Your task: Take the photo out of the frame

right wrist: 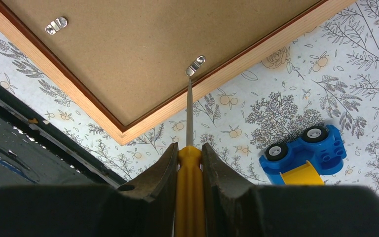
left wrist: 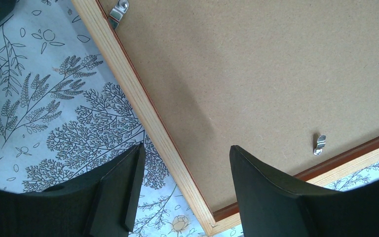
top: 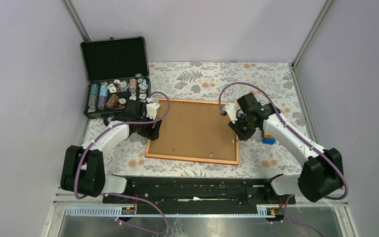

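Note:
The frame (top: 193, 130) lies face down on the floral cloth, its brown fibreboard back up, so the photo is hidden. My left gripper (top: 150, 129) is open over the frame's left edge (left wrist: 143, 111), one finger over the cloth and one over the backing board (left wrist: 256, 64). My right gripper (top: 240, 129) is shut on a yellow-handled screwdriver (right wrist: 190, 192). Its metal shaft reaches to a small metal clip (right wrist: 195, 65) on the frame's right side. Other clips show in the right wrist view (right wrist: 56, 25) and in the left wrist view (left wrist: 319, 143).
An open black foam-lined case (top: 116, 76) with poker chips stands at the back left, close behind my left arm. A blue and yellow toy car (right wrist: 303, 154) lies on the cloth to the right of the frame, by my right arm. The black base rail (top: 192, 190) runs along the near edge.

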Robot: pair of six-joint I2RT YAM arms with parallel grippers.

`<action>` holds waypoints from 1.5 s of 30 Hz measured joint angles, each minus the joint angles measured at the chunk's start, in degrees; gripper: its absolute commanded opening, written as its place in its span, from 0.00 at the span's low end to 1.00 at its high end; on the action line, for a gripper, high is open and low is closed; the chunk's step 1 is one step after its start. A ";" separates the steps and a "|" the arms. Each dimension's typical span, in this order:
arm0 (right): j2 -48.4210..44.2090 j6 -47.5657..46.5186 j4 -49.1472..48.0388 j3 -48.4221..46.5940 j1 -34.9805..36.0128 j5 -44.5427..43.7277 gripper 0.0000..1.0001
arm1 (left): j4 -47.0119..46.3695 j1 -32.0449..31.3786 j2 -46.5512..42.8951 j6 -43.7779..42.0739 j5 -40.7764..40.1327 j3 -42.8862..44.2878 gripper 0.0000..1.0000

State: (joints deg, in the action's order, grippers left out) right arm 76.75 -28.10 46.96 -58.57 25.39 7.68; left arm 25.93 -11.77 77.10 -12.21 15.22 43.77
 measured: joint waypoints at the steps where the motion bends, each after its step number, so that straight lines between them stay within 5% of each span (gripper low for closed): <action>1: 0.00 0.13 -0.07 0.00 0.00 -0.04 0.00 | 0.00 0.00 0.00 0.00 0.00 0.00 0.69; 45: 0.63 7.65 -15.65 3.37 -0.09 9.88 0.00 | 0.00 0.00 0.02 -0.02 0.48 0.00 0.69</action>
State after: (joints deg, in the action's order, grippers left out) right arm 77.38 -20.45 31.31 -55.20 25.30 17.56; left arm 25.93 -11.77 77.12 -12.23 15.70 43.77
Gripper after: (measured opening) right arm 0.261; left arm 0.689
